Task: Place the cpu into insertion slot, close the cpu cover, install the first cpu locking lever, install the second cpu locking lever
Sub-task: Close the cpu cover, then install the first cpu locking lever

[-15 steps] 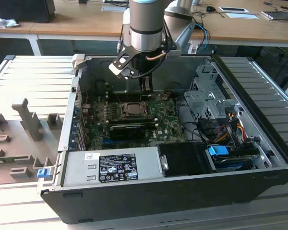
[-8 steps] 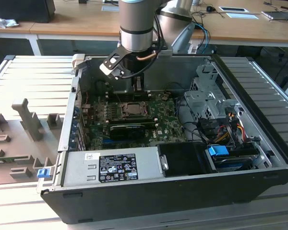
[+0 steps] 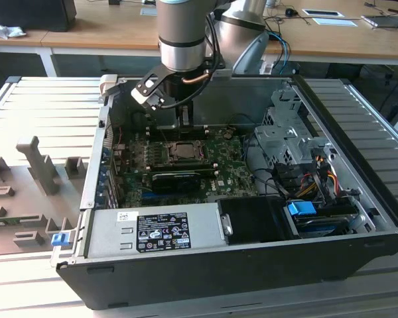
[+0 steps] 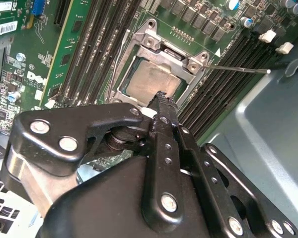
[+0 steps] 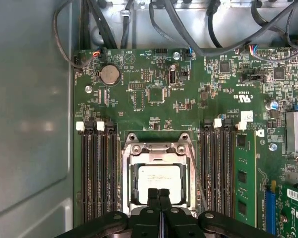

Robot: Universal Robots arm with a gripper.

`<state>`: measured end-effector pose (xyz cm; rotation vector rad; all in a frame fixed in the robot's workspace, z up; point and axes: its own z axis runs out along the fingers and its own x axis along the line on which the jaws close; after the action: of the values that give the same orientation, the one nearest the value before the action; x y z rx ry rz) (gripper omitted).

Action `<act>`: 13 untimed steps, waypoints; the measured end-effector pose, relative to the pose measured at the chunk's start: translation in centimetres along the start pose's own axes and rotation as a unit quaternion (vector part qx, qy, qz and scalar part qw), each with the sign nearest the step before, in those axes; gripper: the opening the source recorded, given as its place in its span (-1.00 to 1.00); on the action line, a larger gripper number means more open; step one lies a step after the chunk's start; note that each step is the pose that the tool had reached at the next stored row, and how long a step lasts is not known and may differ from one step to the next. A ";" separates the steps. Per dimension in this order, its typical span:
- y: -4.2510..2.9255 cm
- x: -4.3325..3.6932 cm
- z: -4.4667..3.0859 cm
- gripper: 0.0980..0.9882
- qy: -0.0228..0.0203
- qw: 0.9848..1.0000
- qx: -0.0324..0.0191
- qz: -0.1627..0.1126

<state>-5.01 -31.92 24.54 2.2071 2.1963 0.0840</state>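
The cpu [image 5: 160,177], faint print on its grey top, lies in the insertion slot [image 5: 124,188], with the cpu cover [image 5: 157,148] seemingly down around it. The gripper [image 5: 159,194] has its jaws pressed together on nothing, tips at the chip's edge. A thin locking lever [image 4: 238,69] sticks out sideways. In the exterior view the insertion slot lies roughly one o'clock from the white-labelled power supply [image 3: 163,232].

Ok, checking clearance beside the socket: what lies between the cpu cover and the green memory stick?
In the first wrist view, empty black memory slots separate the cpu cover from the green memory stick; a lever rod runs alongside them.
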 end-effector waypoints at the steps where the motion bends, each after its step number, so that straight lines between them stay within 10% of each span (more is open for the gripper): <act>1: -0.08 0.00 0.00 -0.98 0.000 1.000 0.000 0.000; 13: 0.04 0.04 -2.30 -0.98 0.000 1.000 0.000 0.000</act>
<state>-5.10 -31.92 26.84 2.2071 2.1964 0.0840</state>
